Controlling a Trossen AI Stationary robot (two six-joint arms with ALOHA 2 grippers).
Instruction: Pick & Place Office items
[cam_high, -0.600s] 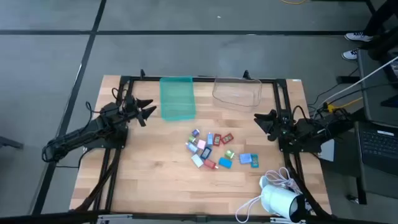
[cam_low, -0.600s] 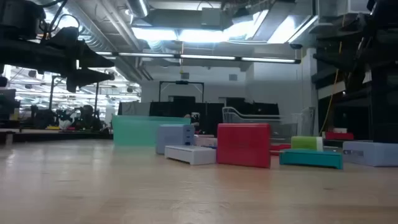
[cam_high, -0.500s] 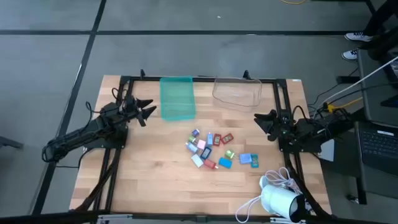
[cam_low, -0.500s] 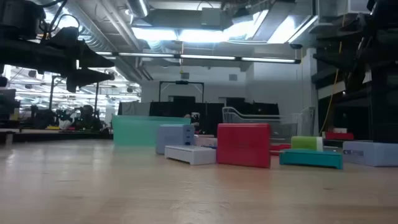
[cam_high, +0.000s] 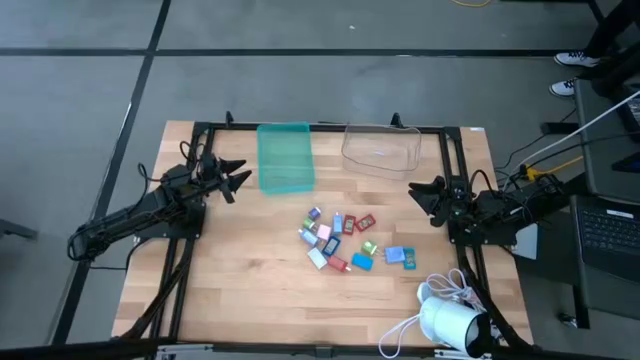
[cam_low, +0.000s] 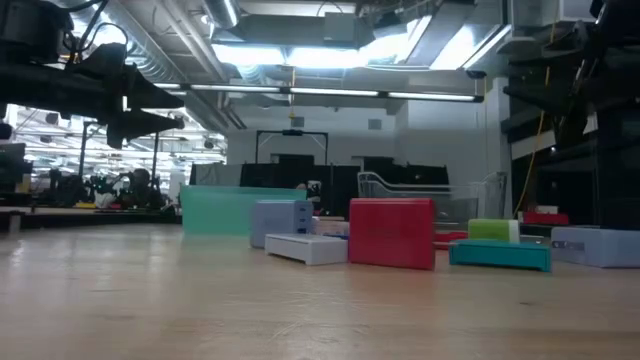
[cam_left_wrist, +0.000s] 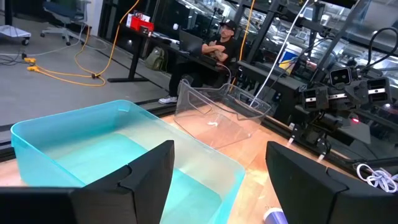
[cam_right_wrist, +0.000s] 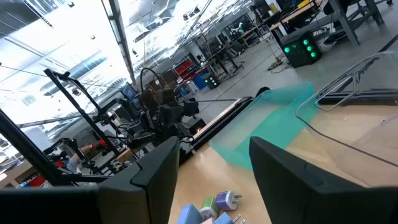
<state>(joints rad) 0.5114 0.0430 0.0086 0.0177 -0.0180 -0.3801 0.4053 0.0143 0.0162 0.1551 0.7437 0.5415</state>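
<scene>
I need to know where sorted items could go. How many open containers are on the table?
2, both at the table's far edge: the teal tray left of centre and the clear plastic bin to its right. Neither seems to hold any pieces.

From above, the office items (cam_high: 347, 241) are too small to sort by kind. At table height, the red piece (cam_low: 392, 232) hides those behind it, and the right end effector is out of frame. The teal tray (cam_left_wrist: 118, 155) is cut off in the left wrist view.

left arm (cam_high: 140, 215): black, jointed, thin cables | right arm (cam_high: 490, 210): black, apparently cabled | pincer fingers (cam_left_wrist: 143, 180): dark, blocky
</scene>
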